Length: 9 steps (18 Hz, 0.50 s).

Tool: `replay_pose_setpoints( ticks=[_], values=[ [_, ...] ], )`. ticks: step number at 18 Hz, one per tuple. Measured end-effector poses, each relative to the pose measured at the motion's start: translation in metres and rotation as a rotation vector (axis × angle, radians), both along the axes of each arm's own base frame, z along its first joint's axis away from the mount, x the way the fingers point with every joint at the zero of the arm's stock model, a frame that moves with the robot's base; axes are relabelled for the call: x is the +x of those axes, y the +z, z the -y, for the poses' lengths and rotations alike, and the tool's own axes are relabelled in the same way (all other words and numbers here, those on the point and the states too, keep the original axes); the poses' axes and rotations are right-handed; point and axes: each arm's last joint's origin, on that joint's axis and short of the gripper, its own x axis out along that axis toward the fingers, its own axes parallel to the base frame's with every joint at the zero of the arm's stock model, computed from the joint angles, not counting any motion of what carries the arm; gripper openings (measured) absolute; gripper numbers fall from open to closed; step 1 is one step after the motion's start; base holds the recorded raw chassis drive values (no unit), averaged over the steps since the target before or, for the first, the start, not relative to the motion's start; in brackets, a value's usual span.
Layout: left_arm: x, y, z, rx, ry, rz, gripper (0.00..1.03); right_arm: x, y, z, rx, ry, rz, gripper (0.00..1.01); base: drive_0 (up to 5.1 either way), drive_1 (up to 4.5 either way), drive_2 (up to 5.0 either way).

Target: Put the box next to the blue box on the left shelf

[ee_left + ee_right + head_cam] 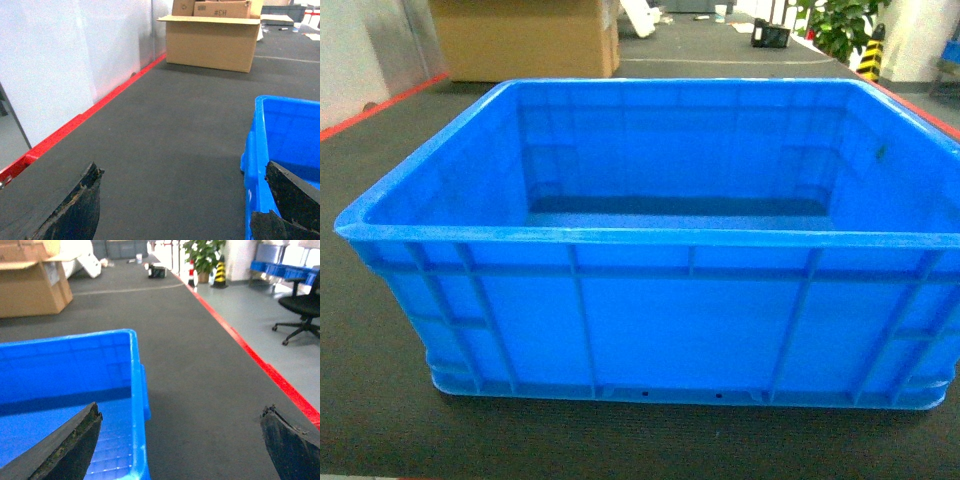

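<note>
Box (660,300), bright blue and open-topped, sits on the dark floor mat (380,400) right in front of the robot, with bare mat on both sides. The left claw (182,200) is spread wide, still short of the box's left rim. The right claw (180,440) is open too, still short of the right rim, and a red line (280,385) borders the mat beyond it.

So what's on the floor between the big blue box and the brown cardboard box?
Nothing but bare dark grey carpet. In the left wrist view, the floor between the blue box and the cardboard box holds no objects, and the head view shows the same.
</note>
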Motion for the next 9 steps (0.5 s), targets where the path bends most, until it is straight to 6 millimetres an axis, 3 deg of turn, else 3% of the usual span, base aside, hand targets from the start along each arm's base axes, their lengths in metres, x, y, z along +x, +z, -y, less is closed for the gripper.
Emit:
replay_pose_setpoints(
  ticks=[1,3,6,9],
  values=[
    [0.029,0.009,0.005,0.005,-0.048,-0.074,0.98,0.028,0.012,-0.001,-0.002,0.04,-0.084,0.98,0.0,0.0,0.0],
    [0.078,0.003,0.017,-0.032,-0.159,-0.243,0.98,0.083,0.003,-0.001,0.019,0.124,-0.294,0.98,0.0,0.0,0.0],
    [0.104,-0.001,0.023,-0.065,-0.205,-0.324,0.98,0.11,-0.008,-0.003,0.031,0.17,-0.414,0.98,0.0,0.0,0.0],
    [0.115,-0.002,0.024,-0.087,-0.223,-0.365,0.98,0.122,-0.013,-0.003,0.056,0.196,-0.484,0.98,0.0,0.0,0.0]
  ],
)
